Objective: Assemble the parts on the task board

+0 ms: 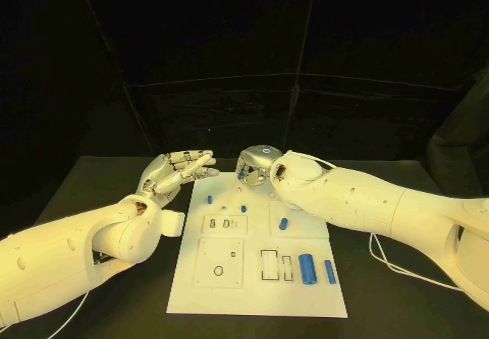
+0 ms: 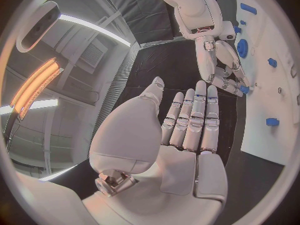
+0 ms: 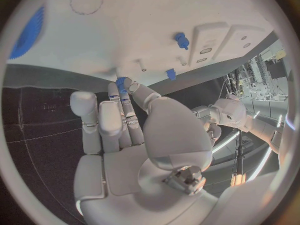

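Task early. Task board (image 1: 255,282) mid-table; most blue parts (image 1: 307,268) loose on it. Right hand (image 1: 255,164) at far edge, apparently pinching small blue part (image 3: 122,81). Left hand (image 1: 179,169) spread, empty, beside board.

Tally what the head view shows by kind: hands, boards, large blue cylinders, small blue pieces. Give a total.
Hands: 2, the left hand and the right hand
Task board: 1
Large blue cylinders: 2, side by side at the board's near right
Small blue pieces: 4, one of them at the right hand's fingertips
Total: 9
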{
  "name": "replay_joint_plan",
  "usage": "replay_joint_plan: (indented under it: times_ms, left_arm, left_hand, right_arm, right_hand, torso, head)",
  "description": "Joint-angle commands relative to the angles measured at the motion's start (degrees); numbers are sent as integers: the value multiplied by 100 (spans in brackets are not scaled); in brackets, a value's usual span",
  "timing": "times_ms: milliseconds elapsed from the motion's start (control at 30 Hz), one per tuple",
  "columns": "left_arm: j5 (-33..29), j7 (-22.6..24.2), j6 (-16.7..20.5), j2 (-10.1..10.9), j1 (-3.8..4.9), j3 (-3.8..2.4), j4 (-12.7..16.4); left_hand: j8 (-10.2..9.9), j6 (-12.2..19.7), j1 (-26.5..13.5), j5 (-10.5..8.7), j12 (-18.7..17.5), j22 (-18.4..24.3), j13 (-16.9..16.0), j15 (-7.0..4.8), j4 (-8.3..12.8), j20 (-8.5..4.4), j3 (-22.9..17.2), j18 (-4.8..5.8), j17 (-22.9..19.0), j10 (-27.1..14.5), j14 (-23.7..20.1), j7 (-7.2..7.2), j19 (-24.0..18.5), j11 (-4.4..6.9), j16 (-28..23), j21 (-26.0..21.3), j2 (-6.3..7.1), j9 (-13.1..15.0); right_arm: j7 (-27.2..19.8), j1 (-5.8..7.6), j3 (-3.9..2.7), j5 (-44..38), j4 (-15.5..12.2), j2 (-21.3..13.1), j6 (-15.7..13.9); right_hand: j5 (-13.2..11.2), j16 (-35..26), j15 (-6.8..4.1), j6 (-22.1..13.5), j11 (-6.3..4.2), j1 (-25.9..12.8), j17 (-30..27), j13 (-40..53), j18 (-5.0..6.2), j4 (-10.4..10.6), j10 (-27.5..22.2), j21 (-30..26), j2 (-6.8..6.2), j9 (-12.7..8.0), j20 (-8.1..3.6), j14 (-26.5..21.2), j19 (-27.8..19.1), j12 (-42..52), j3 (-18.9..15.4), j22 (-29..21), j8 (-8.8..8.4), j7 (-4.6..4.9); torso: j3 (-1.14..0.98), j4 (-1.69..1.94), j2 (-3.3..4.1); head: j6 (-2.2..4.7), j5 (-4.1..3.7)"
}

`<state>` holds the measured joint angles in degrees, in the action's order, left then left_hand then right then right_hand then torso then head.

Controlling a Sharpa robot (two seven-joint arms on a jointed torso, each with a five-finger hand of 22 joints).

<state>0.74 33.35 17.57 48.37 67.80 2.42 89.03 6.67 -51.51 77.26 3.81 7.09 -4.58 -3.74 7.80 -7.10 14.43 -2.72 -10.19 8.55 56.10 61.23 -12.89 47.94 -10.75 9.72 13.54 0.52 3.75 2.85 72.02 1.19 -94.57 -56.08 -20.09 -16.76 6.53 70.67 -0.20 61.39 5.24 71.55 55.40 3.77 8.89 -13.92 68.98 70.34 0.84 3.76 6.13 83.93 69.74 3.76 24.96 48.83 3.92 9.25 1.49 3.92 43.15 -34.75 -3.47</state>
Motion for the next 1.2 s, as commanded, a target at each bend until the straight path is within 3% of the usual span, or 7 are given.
replay_joint_plan:
  times_ms: [33, 367, 767, 967, 1067, 1133, 1200]
  left_arm:
    - [31, 18, -69, 5, 20, -5, 16]
    - [31, 8, -72, 15, 38, -5, 10]
    - [31, -6, -69, 30, 41, -5, 0]
    - [31, -9, -65, 41, 42, -5, -4]
    - [31, -12, -61, 46, 42, -5, -4]
    - [31, -18, -64, 48, 43, -5, -4]
    - [31, -24, -66, 49, 43, -5, -4]
  left_hand:
    - [-40, 31, -16, -11, -23, 5, 9, 46, 28, 47, 5, -41, 4, -1, -2, -119, 1, -21, -28, -21, -58, -6]
    - [-40, 31, -16, -11, -23, 5, 9, 46, 28, 47, 5, -41, 4, -1, -2, -119, 1, -21, -28, -21, -58, -6]
    - [-43, 32, -12, -12, -27, 7, 9, 46, 34, 47, 6, -41, 4, -3, -1, -119, 2, -22, -33, -24, -62, -6]
    - [-43, 32, -12, -12, -27, 7, 9, 46, 34, 47, 6, -41, 4, -3, -1, -119, 2, -22, -33, -24, -62, -6]
    - [-47, 35, -10, -12, -31, 10, 9, 47, 39, 48, 7, -41, 5, -6, -1, -119, 3, -23, -38, -26, -63, -6]
    - [-49, 37, -10, -12, -33, 10, 9, 47, 41, 48, 8, -40, 5, -8, -1, -120, 4, -23, -40, -27, -64, -6]
    - [-59, 46, -9, -13, -43, 14, 10, 49, 47, 49, 12, -40, 5, -18, -1, -122, 4, -26, -49, -31, -65, -7]
  right_arm:
    - [-6, 0, 5, -67, 13, 12, 125]
    - [110, 5, 5, -137, 40, 9, 215]
    - [73, 8, 5, -139, -90, -101, -252]
    - [58, 9, 5, -54, -131, -154, -250]
    - [62, 14, 5, 15, -125, -157, -200]
    - [64, 19, 5, 69, -125, -159, -210]
    - [60, 21, 5, 116, -130, -164, -234]
  right_hand:
    - [-19, 28, 40, -19, 4, -15, 1, -7, -109, -3, -32, 21, -72, 7, -1, 99, 17, -21, 33, 6, -23, 29]
    - [-38, -52, 89, -162, 65, -106, -173, -20, -88, 87, -323, -28, -250, -5, 43, 37, -102, -34, 90, -116, -38, 65]
    - [53, 87, 22, 57, -30, -7, -7, 35, -107, 172, -15, 90, -201, 39, 3, 79, -25, 84, 248, 51, 52, -24]
    - [14, 73, 34, 13, -16, -71, -53, 10, -106, 222, -80, 86, -306, 22, -3, 66, -46, 21, 220, 23, 6, -5]
    - [-136, -164, 156, -541, 135, -245, -437, -23, -45, 341, -518, -155, -551, -30, 79, -52, -316, -27, 35, -413, -61, 161]
    - [-231, -546, 172, -1965, 146, -359, -1013, -30, 102, 475, -1094, -585, -773, -71, 119, -236, -753, -16, -334, -1142, 25, 106]
    - [-175, -707, 177, -2883, 149, -357, -1225, -11, 138, 651, -1330, -771, -830, -93, 128, -300, -891, 9, -734, -1393, -47, 34]
  torso:
    - [8, 15, 20]
    - [7, 1, 30]
    - [6, -2, 41]
    - [8, 1, 47]
    - [11, -3, 49]
    - [12, 4, 50]
    - [12, 5, 52]
  head:
    - [-3, -6]
    - [-5, -10]
    - [9, -3]
    - [25, -20]
    - [33, -25]
    - [38, -34]
    - [42, -43]
